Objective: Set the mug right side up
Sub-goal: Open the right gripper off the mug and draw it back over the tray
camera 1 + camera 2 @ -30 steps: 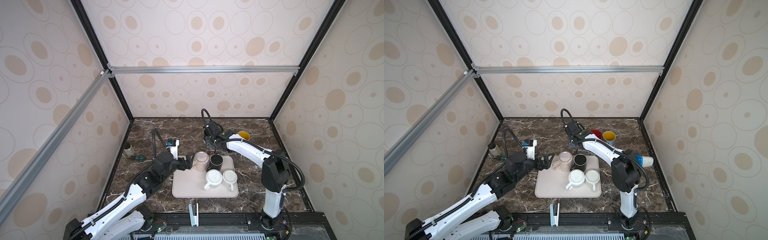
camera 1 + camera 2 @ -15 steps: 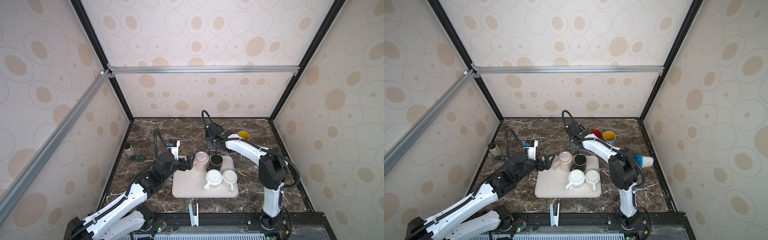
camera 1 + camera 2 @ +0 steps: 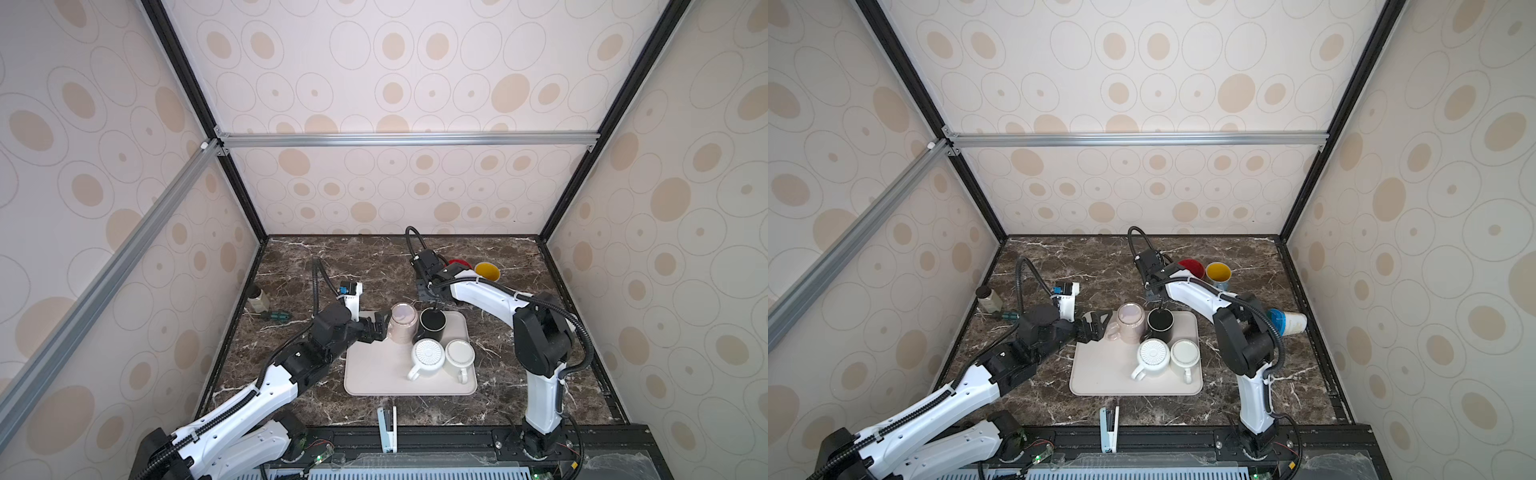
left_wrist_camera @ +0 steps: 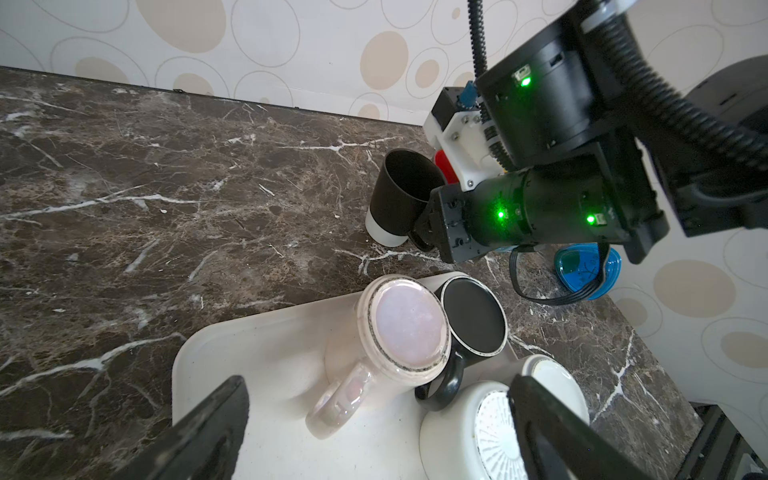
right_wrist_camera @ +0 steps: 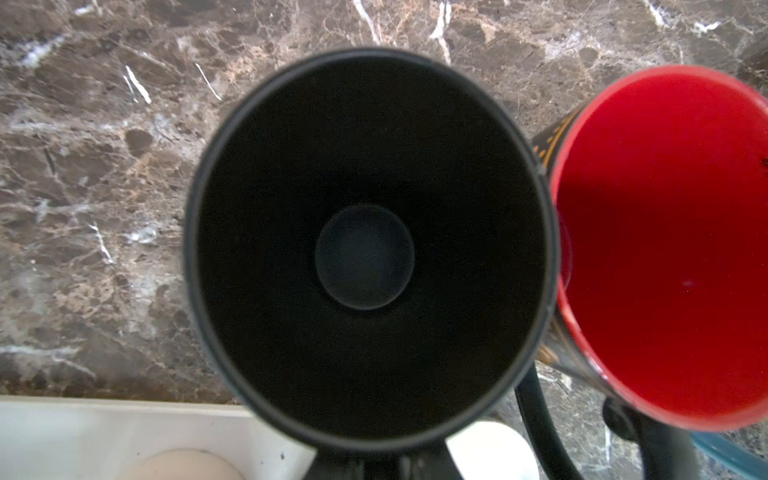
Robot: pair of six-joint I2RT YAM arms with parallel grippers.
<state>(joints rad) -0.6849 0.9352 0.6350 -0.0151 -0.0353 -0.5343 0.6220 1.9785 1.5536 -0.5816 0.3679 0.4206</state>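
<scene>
Left wrist view: right fingers [image 4: 428, 226] clamp the handle of the upright, empty black mug [image 4: 399, 195] on the worktop [image 4: 166, 187], beside a red mug [image 5: 665, 249], while left fingers [image 4: 208, 428] gape wide near the tray [image 4: 257, 353] carrying four inverted mugs [image 4: 409, 328].

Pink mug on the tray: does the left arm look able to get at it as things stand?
Probably yes. The left gripper is open beside the pink mug, whose handle points toward it; nothing lies between. The black mug crowds only its far side.
</scene>
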